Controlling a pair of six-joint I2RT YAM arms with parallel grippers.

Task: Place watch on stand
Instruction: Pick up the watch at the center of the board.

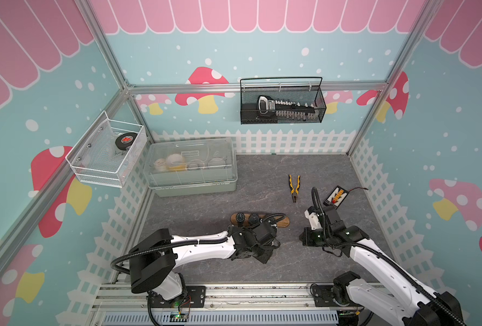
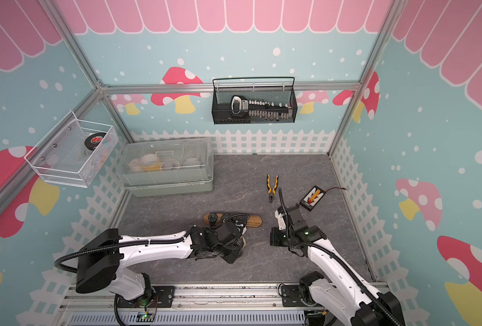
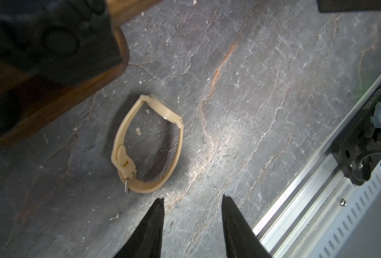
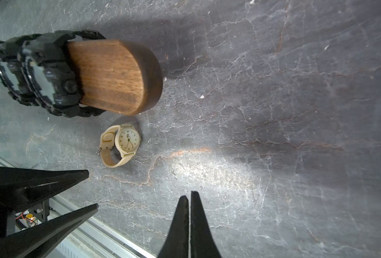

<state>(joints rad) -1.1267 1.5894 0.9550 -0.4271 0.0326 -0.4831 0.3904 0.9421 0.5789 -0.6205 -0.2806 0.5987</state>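
Observation:
A beige watch (image 3: 148, 143) with its strap buckled into a loop lies on the grey table, face on its side (image 4: 127, 141). It sits just beside the rounded end of the brown wooden stand (image 4: 113, 76). Three black watches (image 4: 40, 71) are strapped round the bar, seen in both top views (image 1: 247, 218). My left gripper (image 3: 193, 198) is open, a short way from the beige watch's buckle, with nothing between its fingers. My right gripper (image 4: 189, 194) is shut and empty, farther from the watch. In a top view the left wrist (image 1: 251, 240) covers the beige watch.
Yellow-handled pliers (image 1: 294, 187) and a small black board with wires (image 1: 335, 196) lie behind the right arm. A clear lidded box (image 1: 192, 166) stands at the back left. Two mesh baskets (image 1: 282, 104) (image 1: 107, 152) hang on the walls. A metal rail (image 1: 234, 296) runs along the front.

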